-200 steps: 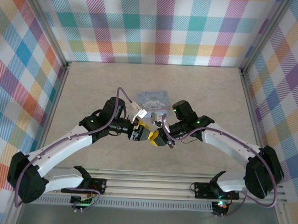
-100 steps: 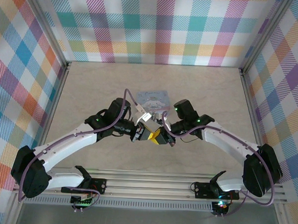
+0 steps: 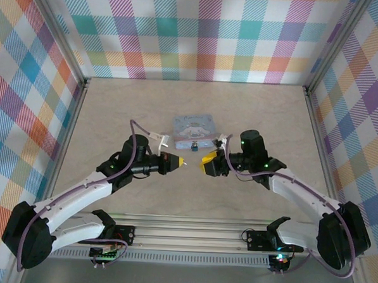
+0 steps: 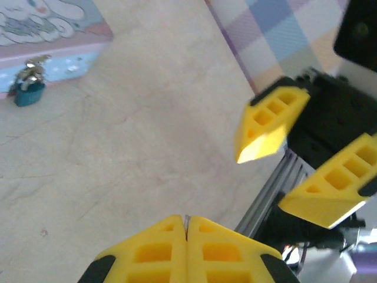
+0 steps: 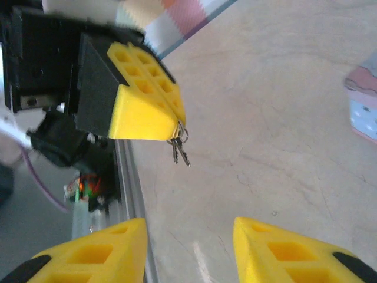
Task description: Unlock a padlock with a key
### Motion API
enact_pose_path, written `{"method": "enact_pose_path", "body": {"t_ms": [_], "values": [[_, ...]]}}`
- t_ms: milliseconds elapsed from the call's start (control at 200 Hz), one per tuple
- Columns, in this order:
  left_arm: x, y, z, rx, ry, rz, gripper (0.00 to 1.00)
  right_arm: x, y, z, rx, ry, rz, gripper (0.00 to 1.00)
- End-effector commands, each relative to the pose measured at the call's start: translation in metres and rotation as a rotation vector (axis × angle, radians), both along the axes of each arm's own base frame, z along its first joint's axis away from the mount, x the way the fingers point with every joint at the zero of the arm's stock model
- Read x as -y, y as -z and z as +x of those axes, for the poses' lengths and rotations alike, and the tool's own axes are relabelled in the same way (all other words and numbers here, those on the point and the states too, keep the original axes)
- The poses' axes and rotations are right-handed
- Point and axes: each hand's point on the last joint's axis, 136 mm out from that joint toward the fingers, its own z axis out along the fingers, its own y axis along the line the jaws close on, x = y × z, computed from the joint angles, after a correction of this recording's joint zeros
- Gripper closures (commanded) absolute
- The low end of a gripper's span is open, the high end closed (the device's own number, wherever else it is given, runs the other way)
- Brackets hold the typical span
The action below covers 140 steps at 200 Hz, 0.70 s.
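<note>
Left of centre, right wrist view, the key (image 5: 181,147) is pinched by the left gripper (image 5: 177,131); the right gripper (image 5: 187,236) is spread. Insertion into the padlock (image 4: 28,94) is judged outstanding.

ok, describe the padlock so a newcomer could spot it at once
Find the beige table, then the pale blue tin with a white cartoon figure near its middle. The padlock sits against the tin's near side: a tiny dark teal body topped with shiny metal, far smaller than the tin.
</note>
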Motion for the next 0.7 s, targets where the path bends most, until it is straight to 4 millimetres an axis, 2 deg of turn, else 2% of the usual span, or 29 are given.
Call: {"method": "enact_pose_path", "body": {"t_ms": [0, 270, 555, 695], "values": [[0.001, -0.032, 0.017, -0.029, -0.097, -0.232, 1.0, 0.002, -0.02, 0.022, -0.082, 0.173, 0.078, 0.55], [0.015, -0.059, 0.019, -0.05, -0.049, -0.393, 1.0, -0.009, -0.042, 0.033, -0.248, 0.211, 0.22, 0.53], [0.023, -0.07, 0.017, -0.062, 0.0, -0.428, 1.0, -0.025, -0.061, 0.039, -0.31, 0.144, 0.299, 0.6], [0.023, -0.073, 0.017, -0.062, 0.002, -0.436, 1.0, -0.029, -0.064, 0.038, -0.323, 0.117, 0.311, 0.61]]}}
